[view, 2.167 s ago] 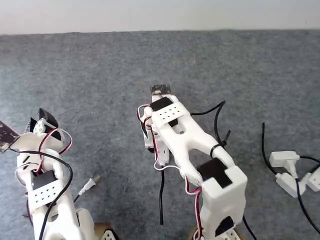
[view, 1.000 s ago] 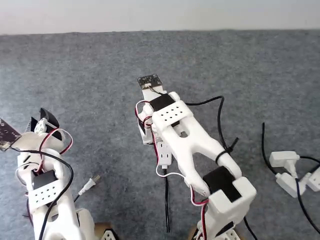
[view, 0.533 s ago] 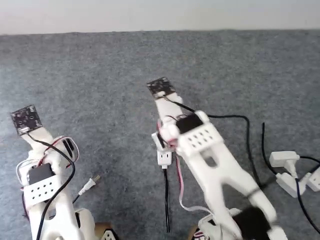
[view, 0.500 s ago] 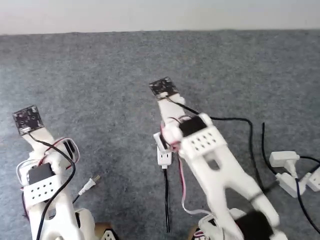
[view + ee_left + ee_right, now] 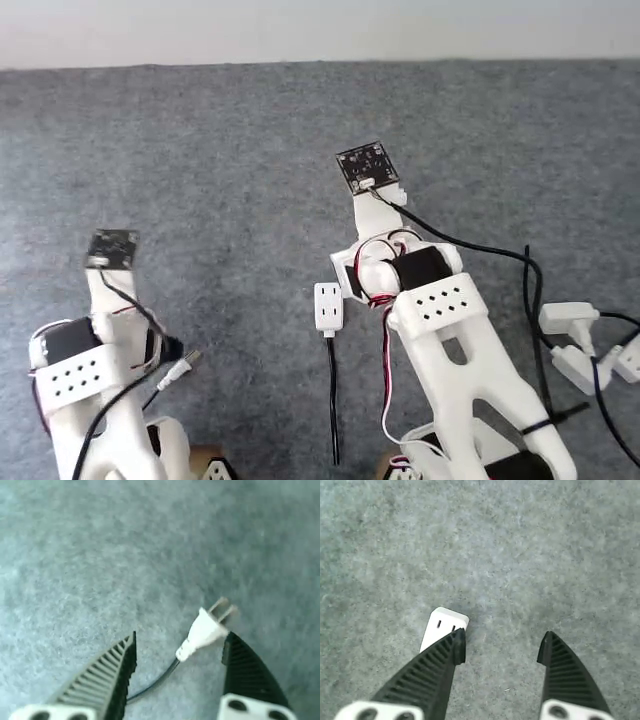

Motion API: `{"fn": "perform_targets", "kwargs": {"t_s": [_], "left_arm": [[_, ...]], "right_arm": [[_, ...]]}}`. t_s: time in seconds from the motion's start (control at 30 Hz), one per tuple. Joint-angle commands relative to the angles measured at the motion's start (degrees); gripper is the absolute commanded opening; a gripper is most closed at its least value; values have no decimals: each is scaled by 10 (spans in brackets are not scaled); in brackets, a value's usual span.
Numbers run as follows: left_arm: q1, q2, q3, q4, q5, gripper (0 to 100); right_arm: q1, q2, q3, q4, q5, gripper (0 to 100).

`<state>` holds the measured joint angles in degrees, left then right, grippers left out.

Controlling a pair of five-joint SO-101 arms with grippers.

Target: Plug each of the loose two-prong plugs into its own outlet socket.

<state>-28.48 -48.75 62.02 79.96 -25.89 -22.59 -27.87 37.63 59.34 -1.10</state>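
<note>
The left arm (image 5: pixel 85 385) stands at the near left corner of the grey carpet (image 5: pixel 200 140), bent over so its wrist points down. The right arm (image 5: pixel 450 330) rises from the near edge, right of the middle, and leans toward the far side, wrist down as well.

The left gripper (image 5: pixel 181 639) is spread wide and holds nothing. A white plug (image 5: pixel 202 630) with 2 prongs lies flat on the carpet between its fingers, close to 1 of them, prongs pointing away from the arm; I cannot tell whether it touches. Its thin black lead (image 5: pixel 155 682) trails back under the gripper. The right gripper (image 5: pixel 503 635) is also spread wide and holds nothing. A white socket (image 5: pixel 444 625) lies on the carpet, partly hidden behind 1 finger.

From above, the socket lies just left of the right arm, and its black cord (image 5: pixel 331 400) runs straight to the near edge. That view also takes in a bunch of white plugs and sockets (image 5: pixel 570 320) at the right edge, well apart from both grippers. Bare carpet stretches between plug and socket and across the whole far half, up to the pale wall (image 5: pixel 320 30).
</note>
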Motion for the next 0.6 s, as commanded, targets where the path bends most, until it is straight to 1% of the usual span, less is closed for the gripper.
{"fn": "perform_targets", "kwargs": {"t_s": [0.0, 0.07, 0.1, 0.2, 0.5, 0.57], "left_arm": [[-10, -12, -15, 37, -127, 271], [-10, -12, -12, 62, -203, 271], [-10, -12, -12, 70, -228, 271], [-7, -9, -9, 57, -233, 270], [-5, -12, 137, -149, -233, 269], [11, -12, 161, -185, -233, 269]], "right_arm": [[7, -20, -4, -11, 7, 238], [7, -20, -4, -11, 7, 238], [7, -20, -4, -11, 7, 238], [7, -19, -4, -11, 7, 238], [7, -19, -4, -11, 6, 238], [7, -19, -4, -11, 6, 238]]}}
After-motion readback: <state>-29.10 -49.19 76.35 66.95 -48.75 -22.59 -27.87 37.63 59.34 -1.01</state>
